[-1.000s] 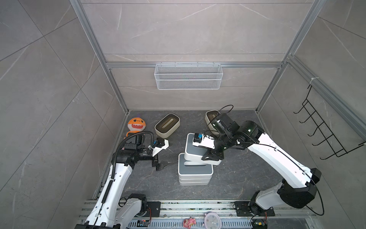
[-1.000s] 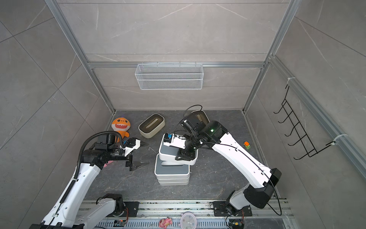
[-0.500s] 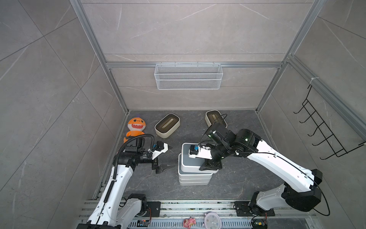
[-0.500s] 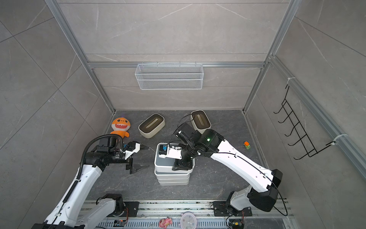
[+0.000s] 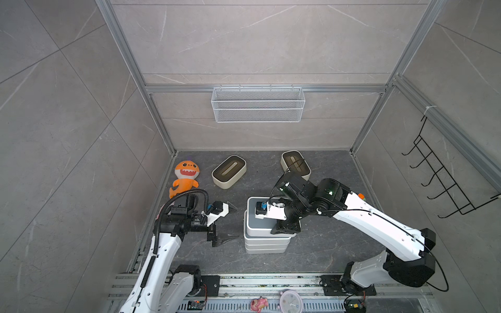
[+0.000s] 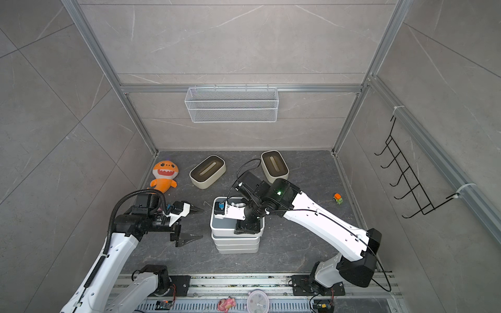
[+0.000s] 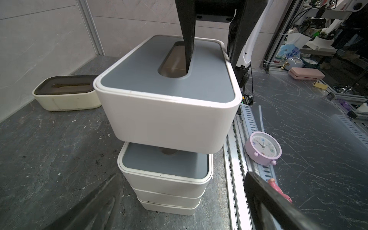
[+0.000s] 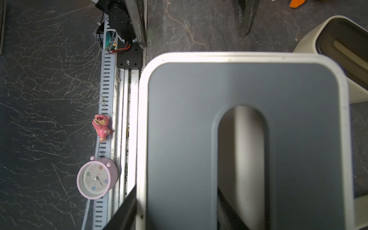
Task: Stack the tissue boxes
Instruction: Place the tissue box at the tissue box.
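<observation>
Change over the last second: my right claw (image 5: 282, 223) has carried the grey-lidded tissue box (image 7: 169, 119) in from 1 o'clock of the three-box stack (image 7: 165, 191) to directly above it, and has levelled it.

Grip is unchanged, with one finger down the lid slot and the other outside the long wall, clamped on that wall.

The box does not look seated: in the left wrist view the lower grey lid (image 7: 165, 165) shows beneath it.

My left claw (image 5: 236, 222) stays spread wide and empty at 9 o'clock of the stack.

Judgement: the fourth tier is nearly placed and needs lowering, then release.

Two cream boxes (image 5: 229, 171) (image 5: 295, 164) wait on the desk (image 5: 325, 244) at 11 and 1 o'clock.
</observation>
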### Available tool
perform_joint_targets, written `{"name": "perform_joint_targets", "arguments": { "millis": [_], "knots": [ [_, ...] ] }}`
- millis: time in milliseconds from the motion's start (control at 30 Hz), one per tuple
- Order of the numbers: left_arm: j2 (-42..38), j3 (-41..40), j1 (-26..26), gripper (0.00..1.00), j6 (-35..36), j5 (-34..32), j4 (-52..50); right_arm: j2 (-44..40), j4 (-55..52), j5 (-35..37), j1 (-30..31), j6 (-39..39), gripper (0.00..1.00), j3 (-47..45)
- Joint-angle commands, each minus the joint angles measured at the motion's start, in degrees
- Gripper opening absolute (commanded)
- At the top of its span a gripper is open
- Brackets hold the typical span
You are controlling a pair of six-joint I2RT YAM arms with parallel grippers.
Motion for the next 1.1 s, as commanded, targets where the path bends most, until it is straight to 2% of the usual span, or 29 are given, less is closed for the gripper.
{"name": "perform_joint_targets", "arguments": {
  "millis": [0, 1067],
  "knots": [
    [-0.25, 0.47, 0.29, 0.98, -0.58, 1.66, 1.63, 0.68, 2.67, 1.34, 1.24, 1.07, 0.37, -0.52],
    [-1.6, -0.47, 0.29, 0.99, -1.24, 0.38, 2.03, 1.91, 4.05, 4.28, 3.41, 1.65, 0.37, -2.79]
  ]
}}
